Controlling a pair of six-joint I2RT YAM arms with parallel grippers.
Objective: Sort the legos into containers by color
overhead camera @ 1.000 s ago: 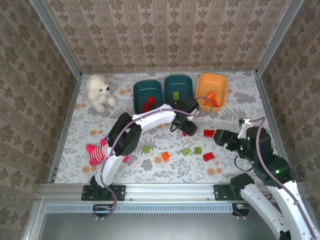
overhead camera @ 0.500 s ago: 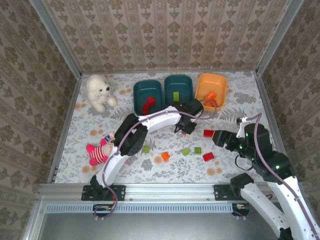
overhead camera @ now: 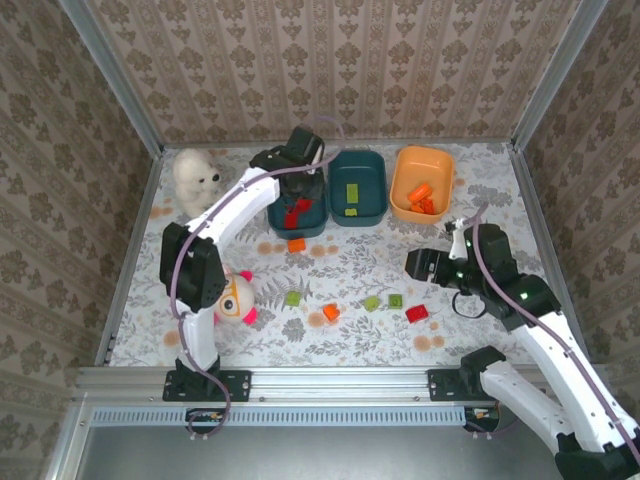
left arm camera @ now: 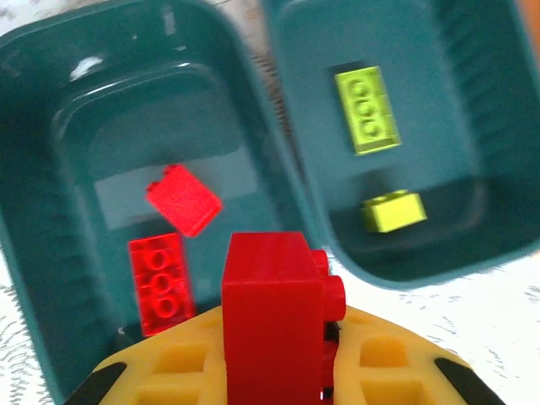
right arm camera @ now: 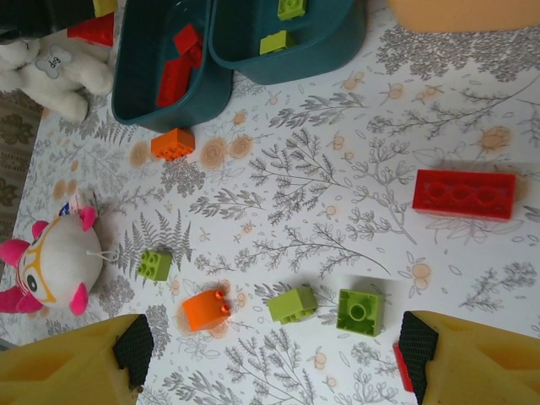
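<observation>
Swung since a second ago from mid-desk to above the left teal tub (left arm camera: 51,169): left arm, with left fingers (left arm camera: 173,367) clamped on a red brick (left arm camera: 272,304), finger bases cut off by the lower edge of the wrist view. Below, two more red pieces lying in that tub; two light green ones in the middle teal tub (left arm camera: 472,67), its far rim out of frame. Striped doll (overhead camera: 235,297) lying as before, face now clear of the arm. Right fingers (right arm camera: 67,367) apart and empty, over the desk (overhead camera: 480,200), mostly cut off at the bottom corners. Long red brick (right arm camera: 464,192) plain from the right wrist, hidden under the arm from above. Small red brick (right arm camera: 400,364) half covered by one finger. Orange brick (overhead camera: 297,244) just beside the left tub. Orange tub (overhead camera: 405,170): orange pieces inside, count unclear.
</observation>
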